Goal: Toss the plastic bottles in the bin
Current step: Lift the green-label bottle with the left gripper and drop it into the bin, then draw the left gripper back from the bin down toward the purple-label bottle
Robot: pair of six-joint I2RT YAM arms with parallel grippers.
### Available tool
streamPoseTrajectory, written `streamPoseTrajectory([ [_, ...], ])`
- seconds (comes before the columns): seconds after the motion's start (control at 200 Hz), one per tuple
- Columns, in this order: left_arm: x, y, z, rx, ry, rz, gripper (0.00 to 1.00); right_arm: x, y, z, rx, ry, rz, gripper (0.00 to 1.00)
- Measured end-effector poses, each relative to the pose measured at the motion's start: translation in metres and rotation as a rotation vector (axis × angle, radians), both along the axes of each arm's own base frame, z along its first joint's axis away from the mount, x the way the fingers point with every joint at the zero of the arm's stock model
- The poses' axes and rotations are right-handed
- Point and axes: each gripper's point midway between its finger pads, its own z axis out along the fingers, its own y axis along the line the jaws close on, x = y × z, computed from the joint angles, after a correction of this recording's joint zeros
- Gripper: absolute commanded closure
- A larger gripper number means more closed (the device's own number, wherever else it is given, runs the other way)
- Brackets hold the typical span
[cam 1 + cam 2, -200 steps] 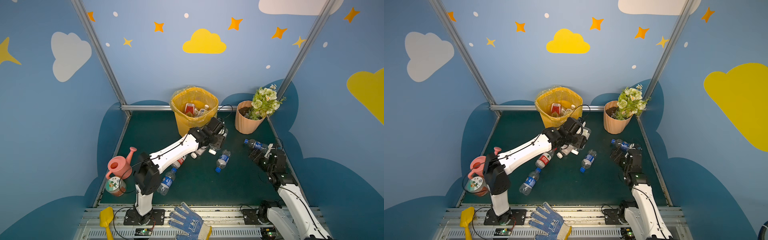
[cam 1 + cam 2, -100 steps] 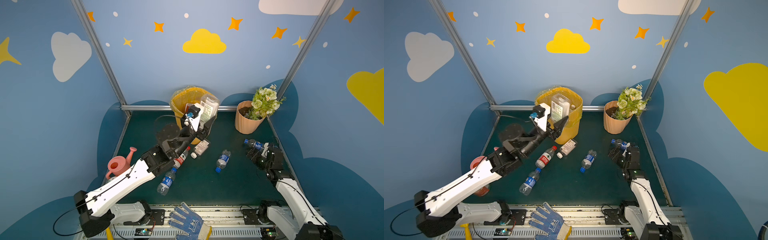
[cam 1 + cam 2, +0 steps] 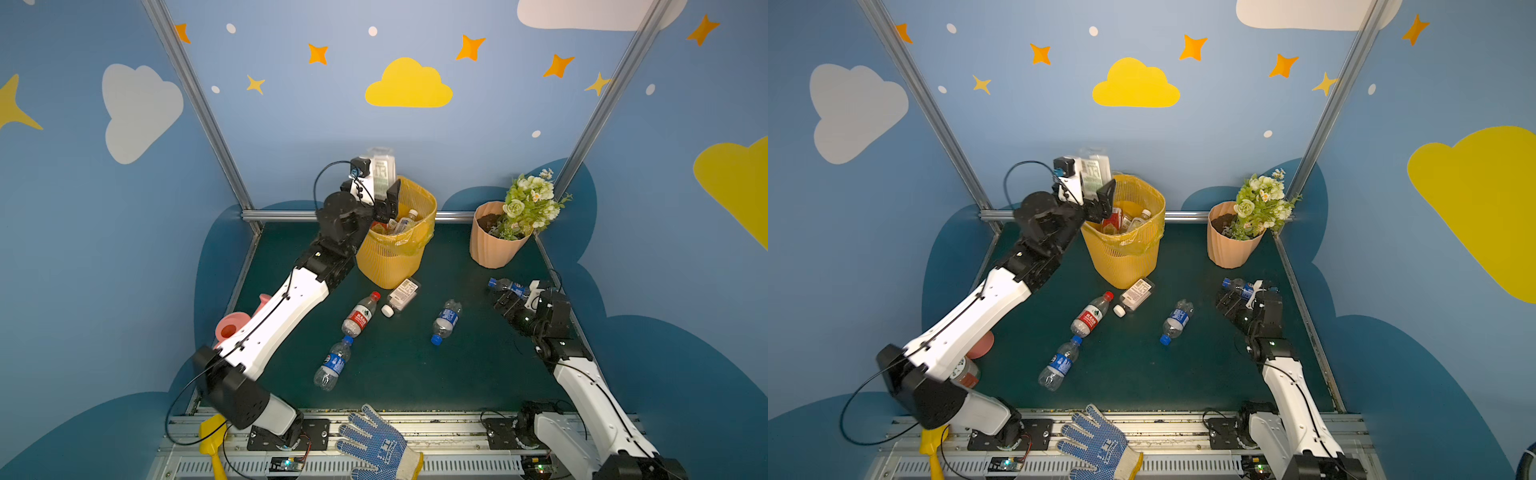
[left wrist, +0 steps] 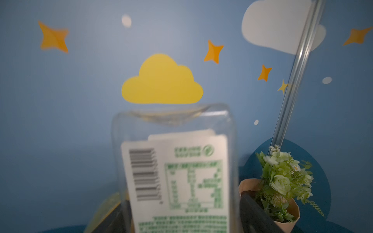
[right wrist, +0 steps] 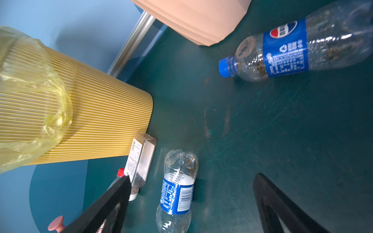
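The yellow ribbed bin (image 3: pixel 395 257) (image 3: pixel 1121 257) stands at the back with several bottles (image 3: pixel 405 220) inside. My left gripper (image 3: pixel 380 199) (image 3: pixel 1096 195) is raised over the bin's left rim. Its jaws are spread wide, with a clear square bottle with a barcode label (image 3: pixel 382 170) (image 4: pixel 175 171) upright and blurred between them. On the mat lie a red-label bottle (image 3: pixel 360 316), a square barcoded bottle (image 3: pixel 402 293) (image 5: pixel 139 161) and two blue-label bottles (image 3: pixel 445 322) (image 3: pixel 334 363). My right gripper (image 3: pixel 505 301) (image 5: pixel 192 178) is open and empty, low beside a blue Pepsi bottle (image 3: pixel 509 286) (image 5: pixel 292 50).
A peach flower pot (image 3: pixel 494 245) with green flowers stands at the back right. A pink watering can (image 3: pixel 237 326) and a round jar (image 3: pixel 963 372) sit under the left arm. A blue glove (image 3: pixel 376 444) and a yellow shovel (image 3: pixel 212 436) lie on the front rail.
The left arm lifted the barcoded bottle from the mat up over the bin's rim, and its jaws have now spread. The right gripper has barely moved.
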Motion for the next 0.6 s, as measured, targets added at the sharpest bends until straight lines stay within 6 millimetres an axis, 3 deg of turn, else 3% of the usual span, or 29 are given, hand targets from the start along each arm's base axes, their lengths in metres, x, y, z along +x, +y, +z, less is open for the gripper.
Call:
streamPoseTrajectory([
  [0.085,0.02,-0.012,-0.061,0.059,0.168,-0.015,0.0,-0.001,-0.001,0.007,-0.006,-0.026,-0.005,0.08],
  [0.13,0.018,-0.018,-0.076,0.087,0.215,-0.027,0.0,-0.002,-0.002,0.009,-0.008,-0.034,-0.007,0.08],
  [0.17,0.013,-0.021,-0.078,0.098,0.224,-0.036,0.0,-0.002,-0.002,0.01,-0.009,-0.037,-0.008,0.08],
  [0.26,-0.01,-0.026,-0.046,0.096,0.158,-0.069,0.0,-0.002,-0.002,0.009,-0.007,-0.035,-0.006,0.08],
  [0.38,-0.068,-0.016,0.039,0.035,-0.05,-0.116,0.0,-0.001,0.0,0.005,-0.002,-0.018,0.003,0.08],
  [0.455,-0.108,-0.001,0.08,-0.014,-0.171,-0.136,0.0,0.0,0.001,0.0,0.002,-0.001,0.008,0.08],
  [0.526,-0.133,0.014,0.094,-0.039,-0.232,-0.129,0.0,0.0,0.003,-0.003,0.006,0.01,0.016,0.08],
  [0.601,-0.144,0.026,0.086,-0.045,-0.237,-0.1,0.0,0.0,0.004,-0.004,0.008,0.016,0.02,0.08],
])
